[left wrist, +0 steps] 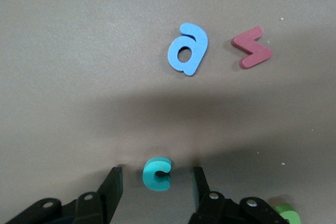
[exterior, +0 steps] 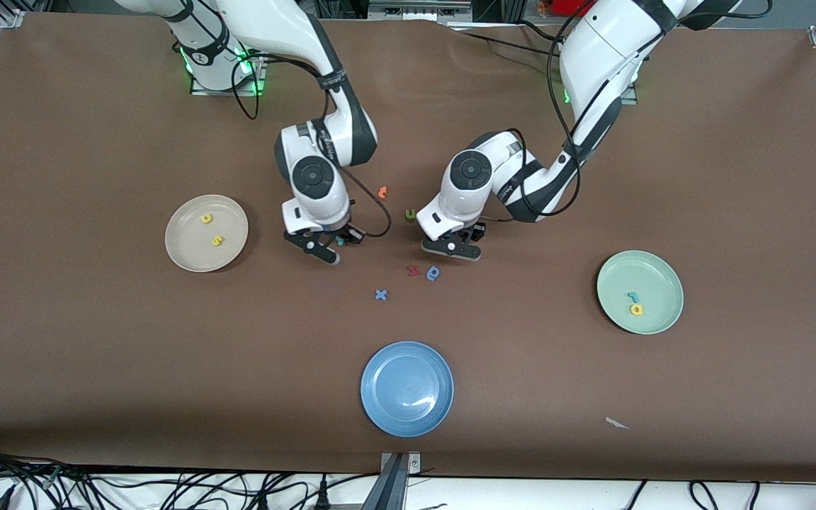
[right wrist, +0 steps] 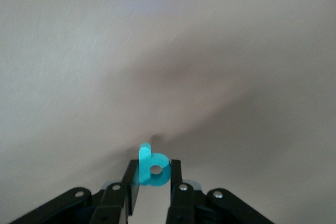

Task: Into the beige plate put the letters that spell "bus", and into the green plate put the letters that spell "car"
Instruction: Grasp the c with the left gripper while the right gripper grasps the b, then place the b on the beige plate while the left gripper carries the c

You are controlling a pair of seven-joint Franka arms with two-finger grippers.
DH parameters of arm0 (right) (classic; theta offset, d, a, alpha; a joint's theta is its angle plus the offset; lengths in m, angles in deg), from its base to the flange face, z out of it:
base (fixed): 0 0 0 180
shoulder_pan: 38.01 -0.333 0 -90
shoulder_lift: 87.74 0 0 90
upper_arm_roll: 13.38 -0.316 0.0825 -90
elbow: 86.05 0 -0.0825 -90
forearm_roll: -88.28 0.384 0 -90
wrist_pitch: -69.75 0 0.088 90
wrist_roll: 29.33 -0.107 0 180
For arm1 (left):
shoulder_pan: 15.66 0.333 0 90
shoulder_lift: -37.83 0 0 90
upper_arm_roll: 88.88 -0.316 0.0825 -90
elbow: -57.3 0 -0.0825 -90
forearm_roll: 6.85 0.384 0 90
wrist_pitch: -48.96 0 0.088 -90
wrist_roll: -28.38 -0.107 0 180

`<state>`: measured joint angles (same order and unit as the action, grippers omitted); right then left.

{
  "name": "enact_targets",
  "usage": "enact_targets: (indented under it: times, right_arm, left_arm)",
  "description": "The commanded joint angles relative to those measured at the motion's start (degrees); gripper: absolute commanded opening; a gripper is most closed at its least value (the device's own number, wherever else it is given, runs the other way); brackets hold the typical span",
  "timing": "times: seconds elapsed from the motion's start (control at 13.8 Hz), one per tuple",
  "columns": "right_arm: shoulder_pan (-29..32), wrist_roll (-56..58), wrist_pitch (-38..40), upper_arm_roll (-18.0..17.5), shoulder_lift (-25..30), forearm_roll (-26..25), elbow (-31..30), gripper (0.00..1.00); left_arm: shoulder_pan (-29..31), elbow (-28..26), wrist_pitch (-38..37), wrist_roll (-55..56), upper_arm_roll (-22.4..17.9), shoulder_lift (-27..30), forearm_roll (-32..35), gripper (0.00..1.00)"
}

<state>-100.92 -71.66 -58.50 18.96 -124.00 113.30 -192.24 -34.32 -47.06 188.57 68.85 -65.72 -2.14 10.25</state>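
My right gripper [exterior: 338,244] is shut on the teal "b" [right wrist: 153,171], low over the table between the beige plate and the loose letters. The beige plate [exterior: 188,255] holds a yellow "u" [exterior: 207,218] and a yellow "s" [exterior: 217,241]. My left gripper [left wrist: 157,170] stands open at the table, its fingers on either side of the teal "c" [left wrist: 156,178] with a gap on each side. The front view hides that "c" under the left gripper [exterior: 459,245]. In the green plate [exterior: 663,280] lie a small teal "r" [exterior: 632,296] and a yellow "a" [exterior: 636,309].
Nearer the front camera than the left gripper lie a blue round letter [exterior: 433,273], a red letter [exterior: 413,270] and a blue "x" [exterior: 380,295]. An orange "e" [exterior: 382,191] and a green "u" [exterior: 410,214] sit between the arms. A blue plate [exterior: 406,414] stands near the front edge.
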Motion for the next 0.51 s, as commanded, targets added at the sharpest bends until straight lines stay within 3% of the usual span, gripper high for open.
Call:
enact_targets:
  times: [0.0, 0.22, 0.44]
  right_arm:
    - [0.33, 15.29, 9.75, 7.10, 3.12, 0.55, -0.86, 0.03]
    - [0.33, 33.57, 10.04, 15.62, 3.04, 0.46, -5.68, 0.03]
    - [4.97, 41.61, 8.99, 17.23, 0.14, 0.47, -6.66, 0.04]
  left_arm:
    - [-0.76, -0.40, 0.57, 2.07, -0.66, 0.24, 1.62, 0.57]
    - [-0.94, -0.31, 0.48, 2.42, -0.66, 0.24, 1.62, 0.48]
    - [-1.03, -0.23, 0.30, 2.51, -0.84, 0.24, 1.62, 0.35]
